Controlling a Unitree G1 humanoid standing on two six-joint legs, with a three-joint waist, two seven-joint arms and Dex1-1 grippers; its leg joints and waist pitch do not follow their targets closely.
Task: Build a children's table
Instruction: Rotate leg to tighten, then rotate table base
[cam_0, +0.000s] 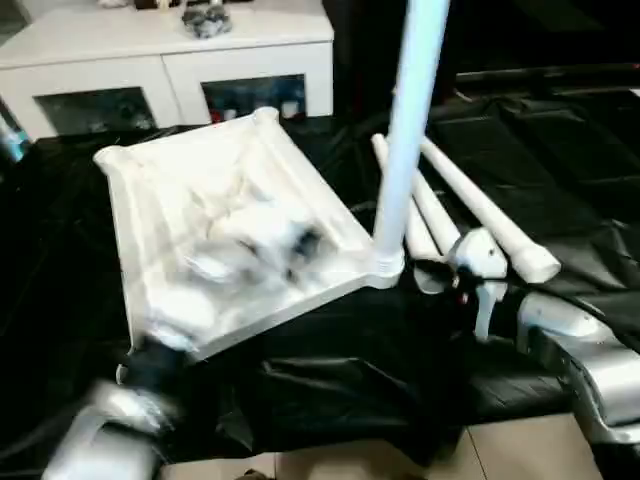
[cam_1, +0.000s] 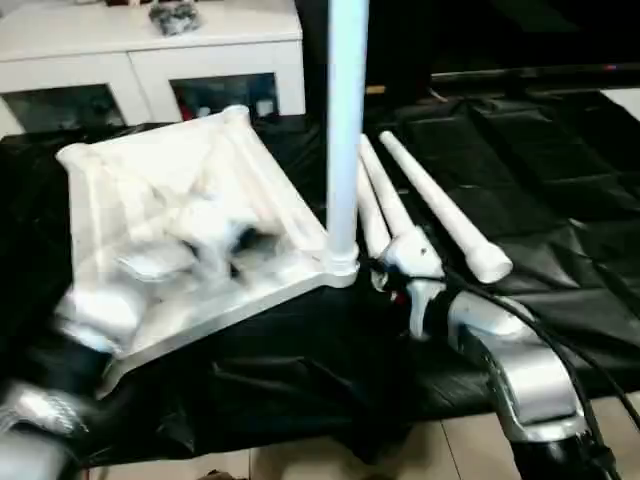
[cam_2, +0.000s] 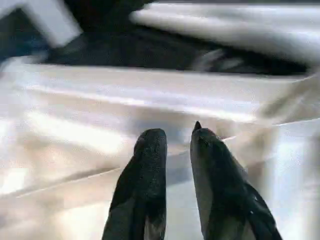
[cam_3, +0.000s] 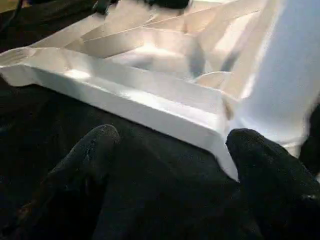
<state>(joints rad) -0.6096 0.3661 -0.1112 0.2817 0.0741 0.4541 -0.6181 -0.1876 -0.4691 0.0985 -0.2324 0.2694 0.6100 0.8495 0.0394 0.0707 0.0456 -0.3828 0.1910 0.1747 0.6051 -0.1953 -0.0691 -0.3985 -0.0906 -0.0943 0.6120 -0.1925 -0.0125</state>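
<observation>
The white tabletop lies upside down and tilted on the black cloth, ribbed underside up. One white leg stands upright in its near right corner socket. More loose legs lie side by side to the right of it. My right gripper is open and wide, above the cloth just in front of that corner, with nothing held. My left gripper hovers over the ribbed underside toward the tabletop's right side, its fingers a narrow gap apart with nothing between them.
A white cabinet with glass doors stands behind the tabletop, with dark items on top. Black cloth covers the work surface, crumpled toward the front. Pale floor tiles show past its front edge.
</observation>
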